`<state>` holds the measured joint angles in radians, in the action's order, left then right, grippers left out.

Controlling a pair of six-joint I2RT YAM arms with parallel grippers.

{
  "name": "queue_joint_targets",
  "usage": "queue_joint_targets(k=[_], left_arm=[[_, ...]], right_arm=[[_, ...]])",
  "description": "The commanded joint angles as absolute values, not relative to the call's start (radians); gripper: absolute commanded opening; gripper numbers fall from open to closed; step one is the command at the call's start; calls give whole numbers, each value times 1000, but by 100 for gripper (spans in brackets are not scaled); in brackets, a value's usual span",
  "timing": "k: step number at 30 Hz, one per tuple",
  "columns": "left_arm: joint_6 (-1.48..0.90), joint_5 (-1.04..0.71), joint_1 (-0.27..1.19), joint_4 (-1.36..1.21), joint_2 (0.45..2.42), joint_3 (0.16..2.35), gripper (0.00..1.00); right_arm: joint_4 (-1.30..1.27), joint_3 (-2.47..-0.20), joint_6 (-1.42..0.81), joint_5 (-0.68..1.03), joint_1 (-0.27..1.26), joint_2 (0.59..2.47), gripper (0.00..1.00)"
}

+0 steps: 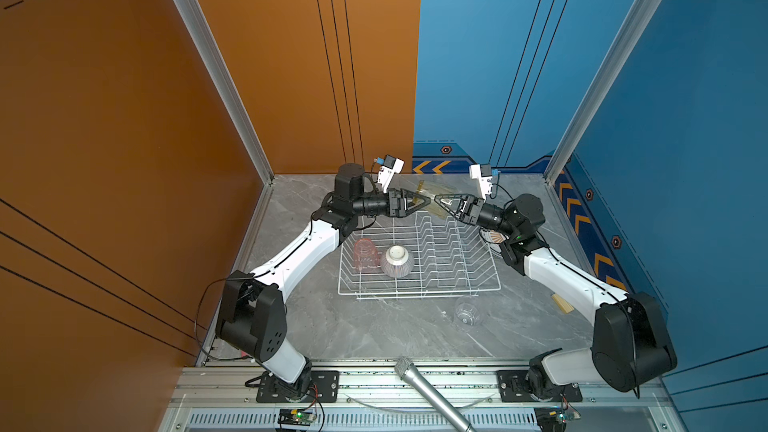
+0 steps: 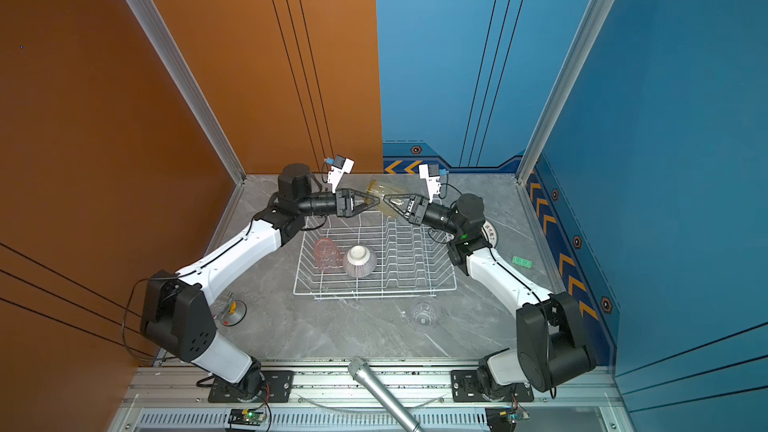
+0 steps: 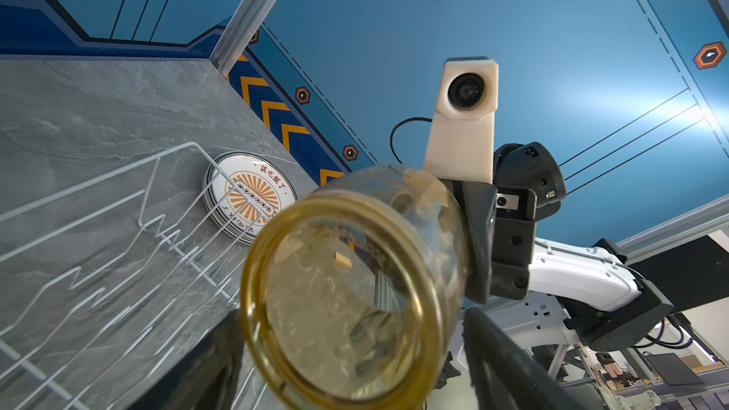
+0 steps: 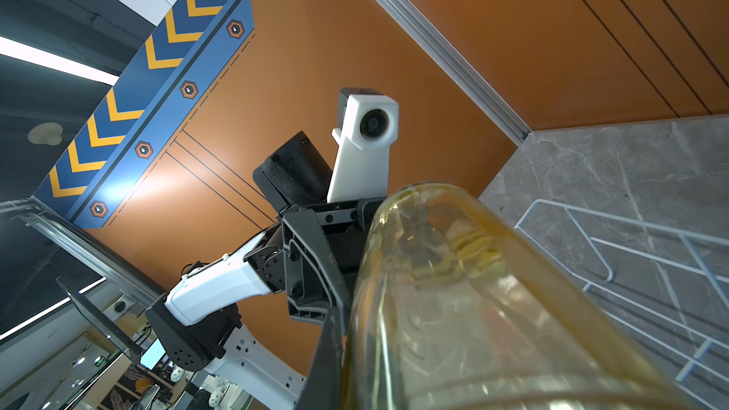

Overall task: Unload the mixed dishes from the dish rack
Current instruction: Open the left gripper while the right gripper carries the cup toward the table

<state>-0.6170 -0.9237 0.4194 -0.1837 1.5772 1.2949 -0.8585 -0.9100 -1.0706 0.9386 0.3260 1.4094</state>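
Observation:
An amber tumbler (image 1: 432, 196) (image 2: 379, 195) hangs in the air over the far edge of the dish rack (image 1: 415, 293) (image 2: 374, 293), between my two grippers. My right gripper (image 1: 439, 200) (image 4: 394, 349) is shut on it; one finger (image 4: 330, 353) lies against the glass. My left gripper (image 1: 424, 201) (image 3: 351, 349) stands open round the tumbler's (image 3: 347, 301) other end, with a gap at one finger (image 3: 501, 353). In the rack a pink tumbler (image 1: 365, 254) and a striped bowl (image 1: 397, 260) stand upside down. A clear tumbler (image 1: 467, 311) lies on the table in front.
A stack of plates (image 3: 248, 195) (image 2: 490, 231) with an orange sunburst lies right of the rack, under my right arm. A microphone (image 1: 432, 392) juts in at the front. A green block (image 2: 522, 261) and a wooden piece (image 1: 561, 303) lie near the right wall.

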Motion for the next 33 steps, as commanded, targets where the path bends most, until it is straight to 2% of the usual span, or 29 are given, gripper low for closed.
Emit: queue_joint_targets(k=[1,5,8,10,13,17,20,25,33], left_arm=[[-565,-892,421,-193,1527,1283,97],[-561,-881,410,-193,1506,1268,98],[-513,-827,390,-117,1466,1255,95],[-391,-706,391,67,1429,1275,94],[-250,-424,408,346,1385,1310,93],[-196,-155,415,488,1343,1285,90],[-187,-59,415,503,1310,1235,90],[-184,8,409,502,1264,1179,91],[-202,29,379,493,1222,1150,92]], right_arm=[[-826,-942,-1040,935,327,1367,0],[-716,-951,-984,945,335,1329,0],[-446,-984,-822,926,342,1271,0],[-142,-1039,-623,866,364,1217,0],[322,-1158,-305,654,454,1158,0],[661,-1273,-93,387,627,1147,0],[833,-1323,-11,252,774,1173,0],[972,-1330,19,154,972,1226,0],[1090,-1348,18,11,1161,1397,0]])
